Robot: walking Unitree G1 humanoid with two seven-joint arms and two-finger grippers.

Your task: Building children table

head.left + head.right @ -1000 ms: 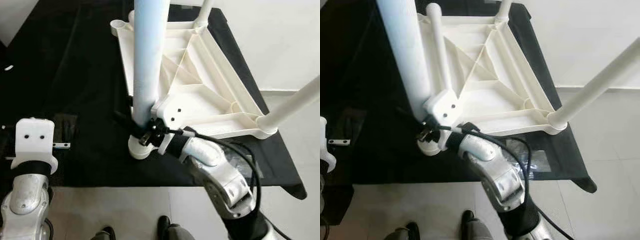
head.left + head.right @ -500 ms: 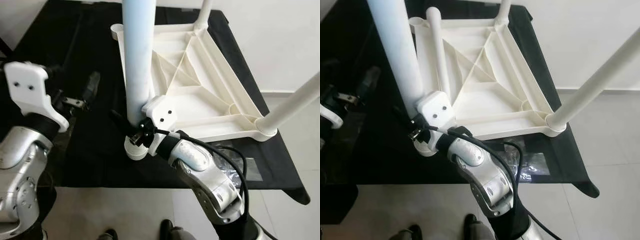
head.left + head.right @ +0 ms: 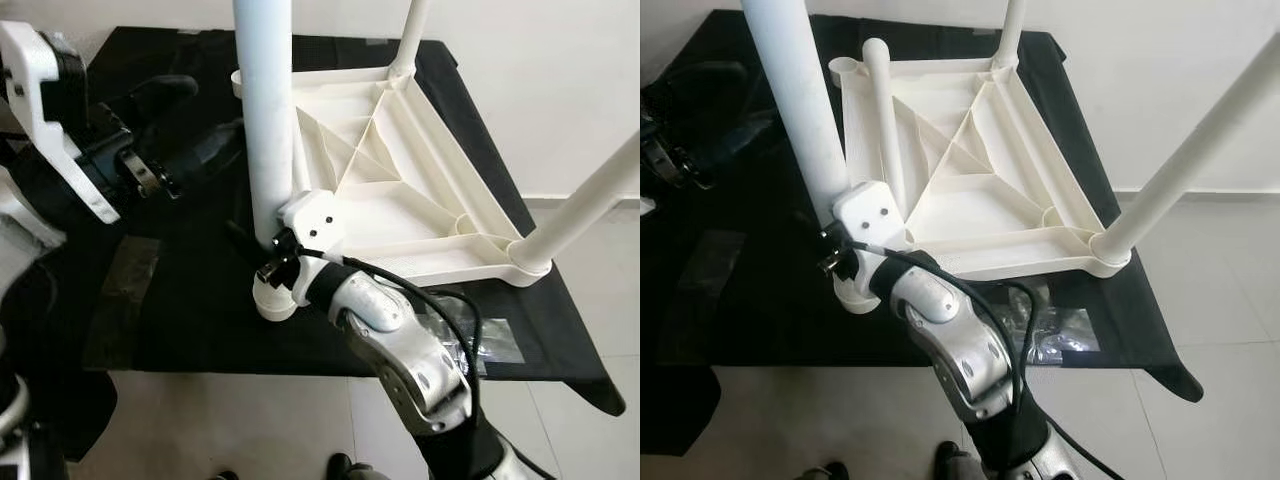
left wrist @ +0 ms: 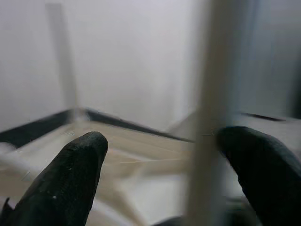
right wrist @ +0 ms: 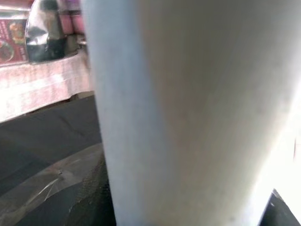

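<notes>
Leg: I see the upright white plastic tube leg [image 3: 268, 120] between my spread left gripper [image 3: 190, 135] fingers.
Right gripper [image 3: 272, 262]: clamps its base.

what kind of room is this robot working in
Probably a plain indoor room used as an assembly spot, not clearly a furnished home. A black cloth-covered work surface holds an upturned white plastic children's table top, standing on a pale tiled floor beside a bare white wall.
</notes>
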